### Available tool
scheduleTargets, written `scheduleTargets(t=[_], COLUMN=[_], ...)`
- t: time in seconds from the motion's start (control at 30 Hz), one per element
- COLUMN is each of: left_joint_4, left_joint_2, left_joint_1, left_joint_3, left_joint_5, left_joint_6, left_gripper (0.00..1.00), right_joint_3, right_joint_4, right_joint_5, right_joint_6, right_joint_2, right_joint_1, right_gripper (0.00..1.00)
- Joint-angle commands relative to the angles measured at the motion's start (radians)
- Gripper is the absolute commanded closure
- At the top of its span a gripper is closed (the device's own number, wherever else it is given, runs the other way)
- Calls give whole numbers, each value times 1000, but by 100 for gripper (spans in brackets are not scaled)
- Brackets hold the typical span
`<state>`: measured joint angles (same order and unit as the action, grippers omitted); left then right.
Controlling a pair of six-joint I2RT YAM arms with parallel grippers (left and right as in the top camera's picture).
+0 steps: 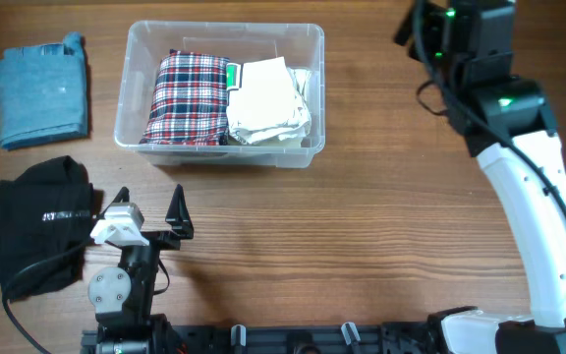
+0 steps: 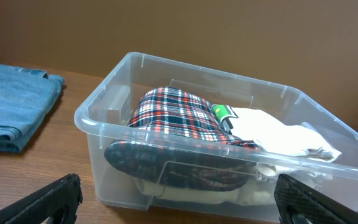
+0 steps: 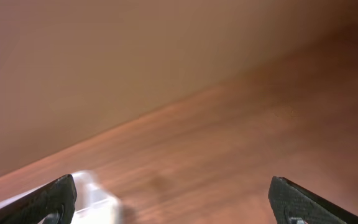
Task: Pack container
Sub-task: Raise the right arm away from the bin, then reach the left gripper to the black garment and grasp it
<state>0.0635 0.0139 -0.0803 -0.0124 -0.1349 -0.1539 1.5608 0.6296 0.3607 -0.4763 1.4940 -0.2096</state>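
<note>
Wooden table [image 1: 362, 226], seen from overhead, with two arms mounted at its near edge. The container [image 1: 224, 27], a clear rectangular bin with rounded corners, stands upright on the far part of the table, left of centre. Two folded items lie side by side inside it. A red, white and dark plaid garment [image 1: 187, 96] fills the left half and a cream garment [image 1: 268, 103] the right half. A small green tag [image 1: 232, 76] shows where the two meet.

Outside the bin, a folded denim garment [image 1: 42, 95] lies flat near the container's left side, apart from it. A black garment [image 1: 42, 236] with white lettering lies at the near left.

The left gripper [image 1: 149, 200] sits just beside the black garment, low over the table and in front of the container. Its fingers are spread wide with nothing between them. The left wrist view faces the container's near wall [image 2: 123, 180], with the plaid fabric pressed against the plastic.

The right arm [image 1: 519, 167] reaches to the far right corner, well apart from the bin. In the blurred right wrist view, the right gripper [image 3: 176, 202] is likewise spread apart and empty.
</note>
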Motion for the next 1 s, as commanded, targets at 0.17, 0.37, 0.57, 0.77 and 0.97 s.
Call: scheduleTargets(t=[0.17,0.37,0.57,0.77,0.97], left_joint_4=[-52,328,881,1118,1144], left_joint_2=[-7,131,602,811,983], left_joint_1=[5,4,4,4,3], left_joint_3=[5,-396,-953,-1115,-1115], left_joint_5=[-44,-15,32,27,427], left_joint_6=[-37,-138,-76,-82,-277], left_gripper=[0,0,0,0,0], right_joint_3=[-5,-5,-5,-5,-5], right_joint_4=[105,105,105,105,105], right_joint_5=[32,32,32,32,32], right_joint_6=[-54,-54,-54,-54,-54], right_joint_2=[21,21,21,21,21], right_joint_1=[66,66,66,66,66], right_gripper=[0,0,0,0,0])
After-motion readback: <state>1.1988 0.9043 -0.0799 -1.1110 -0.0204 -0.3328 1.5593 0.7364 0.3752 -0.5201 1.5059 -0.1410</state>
